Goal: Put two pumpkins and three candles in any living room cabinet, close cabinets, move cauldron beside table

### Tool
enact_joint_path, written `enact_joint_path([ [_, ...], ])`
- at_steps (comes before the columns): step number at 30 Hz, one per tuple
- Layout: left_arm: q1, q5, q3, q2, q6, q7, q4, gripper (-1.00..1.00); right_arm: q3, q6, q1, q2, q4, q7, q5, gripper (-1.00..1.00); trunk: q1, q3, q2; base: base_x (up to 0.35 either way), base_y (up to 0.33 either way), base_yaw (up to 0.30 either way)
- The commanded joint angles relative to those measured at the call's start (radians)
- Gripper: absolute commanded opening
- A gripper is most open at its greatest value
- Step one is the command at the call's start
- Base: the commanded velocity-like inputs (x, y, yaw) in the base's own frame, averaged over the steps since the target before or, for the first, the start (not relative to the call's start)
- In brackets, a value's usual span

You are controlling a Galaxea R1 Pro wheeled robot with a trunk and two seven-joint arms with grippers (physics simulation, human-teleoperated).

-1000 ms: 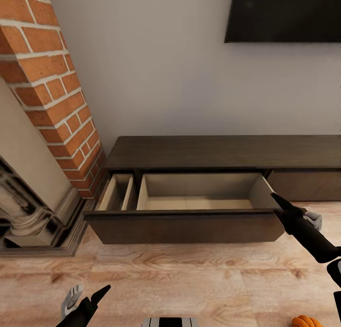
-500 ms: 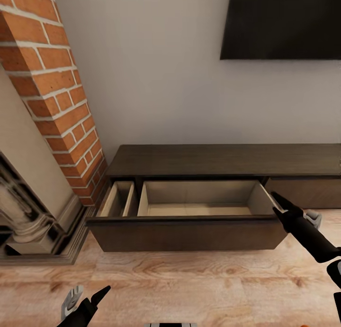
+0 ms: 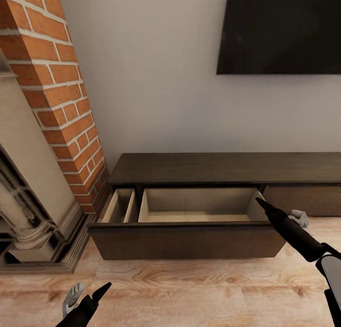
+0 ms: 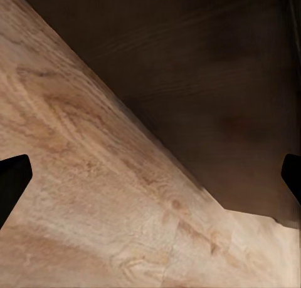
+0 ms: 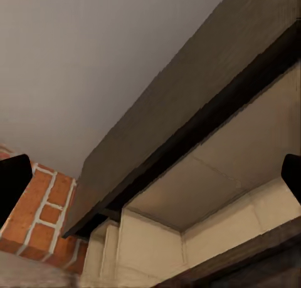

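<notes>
The cabinet point(image 3: 227, 168) is seen in the head view as a long, low, dark brown unit set against the pale wall, below a black wall-mounted screen point(image 3: 279, 29). Its wide drawer point(image 3: 189, 237) is pulled fully out over the wooden floor point(image 3: 189, 289); the pale interior is exposed and divided into a narrow compartment on the left and a large one on the right. A brick column point(image 3: 57, 95) and a pale fireplace surround point(image 3: 28, 194) are located to the left of the cabinet. The right gripper point(image 3: 279, 216) is positioned at the right end of the open drawer, just beside its rim, with the fingers spread apart and nothing held between them; in the right wrist view the cabinet top point(image 5: 188, 131) and the drawer interior are shown between two widely separated fingertips. The left gripper point(image 3: 87, 296) is held low over the floor in front of the drawer, well apart from it, likewise released and empty; in the left wrist view the dark drawer front point(image 4: 207, 81) and the floor are visible.
</notes>
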State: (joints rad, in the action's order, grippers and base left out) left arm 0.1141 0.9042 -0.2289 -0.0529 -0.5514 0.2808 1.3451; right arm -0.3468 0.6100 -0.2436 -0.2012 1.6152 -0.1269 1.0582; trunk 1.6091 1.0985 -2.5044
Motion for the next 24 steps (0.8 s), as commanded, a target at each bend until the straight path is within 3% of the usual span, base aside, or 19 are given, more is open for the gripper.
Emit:
enact_joint_path([
  [1, 0.000, 0.006, -0.001, 0.000, -0.003, 0.003, 0.006, 1.00, 0.024, 0.005, 0.001, -0.001, 0.000, -0.006, -0.104, 1.00, -0.001, -0.003, 0.000, 0.000, 0.000, 0.000],
  [3, 0.000, 0.006, 0.000, 0.000, 0.000, 0.003, 0.008, 1.00, 0.041, 0.003, 0.005, -0.002, 0.000, -0.010, -0.189, 1.00, -0.001, -0.011, 0.000, 0.000, 0.000, 0.000],
  [6, 0.000, 0.005, 0.001, 0.000, 0.003, 0.000, 0.007, 1.00, 0.058, -0.003, 0.014, -0.013, 0.000, -0.045, -0.284, 1.00, -0.003, -0.023, 0.001, 0.000, 0.000, 0.000],
  [7, -0.001, 0.005, 0.001, 0.000, 0.004, 0.000, 0.007, 1.00, 0.060, -0.004, 0.015, -0.019, 0.000, -0.056, -0.298, 1.00, -0.003, -0.027, 0.001, 0.000, 0.000, 0.000],
  [14, -0.001, 0.004, 0.001, -0.001, 0.005, -0.001, 0.003, 1.00, 0.069, -0.024, 0.014, -0.112, 0.000, -0.098, -0.345, 1.00, -0.006, -0.054, 0.003, 0.000, 0.000, 0.000],
  [16, -0.001, 0.004, 0.002, -0.001, 0.005, -0.001, 0.002, 1.00, 0.073, -0.027, 0.013, -0.127, 0.000, -0.103, -0.350, 1.00, -0.007, -0.057, 0.003, 0.000, 0.000, 0.000],
  [20, -0.001, 0.008, -0.004, 0.000, 0.011, 0.009, -0.002, 1.00, 0.120, -0.037, 0.018, -0.140, 0.000, -0.113, -0.367, 1.00, -0.007, -0.057, 0.003, 0.000, 0.000, 0.000],
  [22, -0.001, 0.007, -0.004, 0.000, 0.012, 0.009, -0.003, 1.00, 0.126, -0.042, 0.019, -0.140, 0.000, -0.113, -0.373, 1.00, -0.007, -0.057, 0.003, 0.000, 0.000, 0.000],
  [24, 0.000, 0.004, -0.005, 0.001, 0.015, 0.010, -0.003, 1.00, 0.150, -0.066, 0.020, -0.139, 0.000, -0.116, -0.399, 1.00, -0.007, -0.057, 0.003, 0.000, 0.000, 0.000],
])
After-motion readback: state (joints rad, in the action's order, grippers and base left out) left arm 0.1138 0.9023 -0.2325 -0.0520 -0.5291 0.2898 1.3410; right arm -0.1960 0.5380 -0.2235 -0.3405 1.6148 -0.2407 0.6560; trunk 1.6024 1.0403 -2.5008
